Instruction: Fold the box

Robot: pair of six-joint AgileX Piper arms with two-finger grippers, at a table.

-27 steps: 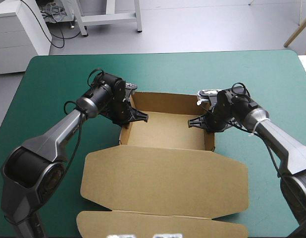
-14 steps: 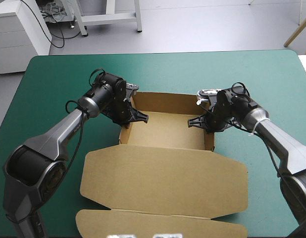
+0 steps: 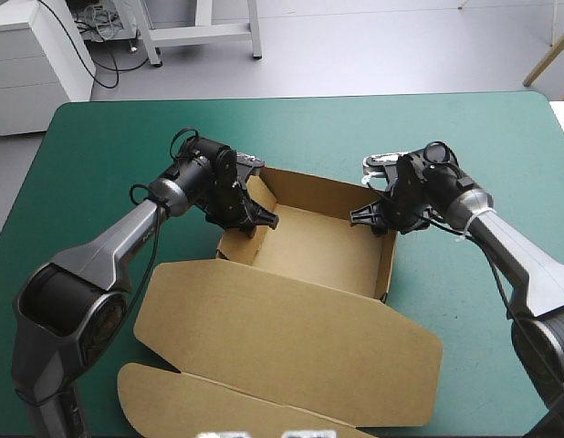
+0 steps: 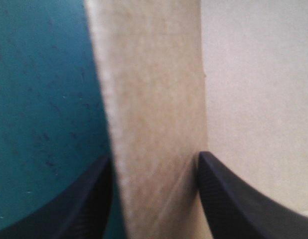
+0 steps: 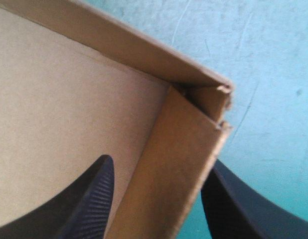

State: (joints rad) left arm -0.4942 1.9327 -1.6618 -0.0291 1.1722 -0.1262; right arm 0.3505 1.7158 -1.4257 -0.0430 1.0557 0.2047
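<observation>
A robotics laboratory or test room: two metal-grey robot arms with black joints, the left arm [image 3: 109, 251] and the right arm [image 3: 519, 251], reach over a work table [image 3: 309, 137] with a teal-green cover, meeting at a box [image 3: 309, 246] of cut brown board, seen from a camera fixed above and behind them. Beyond the table's far edge lies a plain pale-grey floor [image 3: 382, 46]. A white drawer cabinet [image 3: 36, 64] stands at the far left, with loose black cables [image 3: 104, 50] trailing beside it. Next to these are the legs of a white metal frame [image 3: 204, 32], and at the far right a pale wooden furniture leg [image 3: 548, 59]. The bare fittings and exposed wiring point to a technical workspace rather than a home or shop.
</observation>
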